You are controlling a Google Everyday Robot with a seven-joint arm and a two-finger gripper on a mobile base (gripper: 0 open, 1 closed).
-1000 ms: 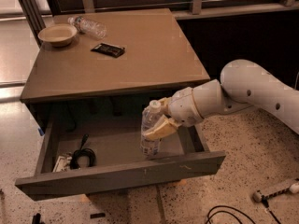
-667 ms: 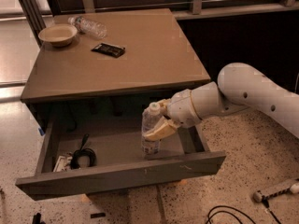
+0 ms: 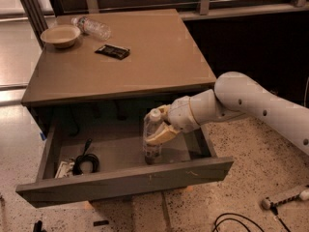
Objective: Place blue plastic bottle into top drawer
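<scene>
The blue plastic bottle (image 3: pixel 151 141) stands upright inside the open top drawer (image 3: pixel 125 180), white cap up, its base on or just above the drawer floor near the middle. My gripper (image 3: pixel 161 129) reaches in from the right on the white arm and is shut on the bottle's upper half, one pale finger (image 3: pixel 160 136) across its side. The drawer is pulled far out under the table top.
A coiled black cable (image 3: pixel 86 162) and a small white item lie in the drawer's left part. On the table top (image 3: pixel 145 66) sit a tan bowl (image 3: pixel 60 35), a lying label-less clear bottle (image 3: pixel 91 27) and a black packet (image 3: pixel 112 51). Cables and a tool lie on the floor at the right.
The arm has shifted slightly to the left with the bottle; the bottle stays upright in the drawer in the gripper's hold.
</scene>
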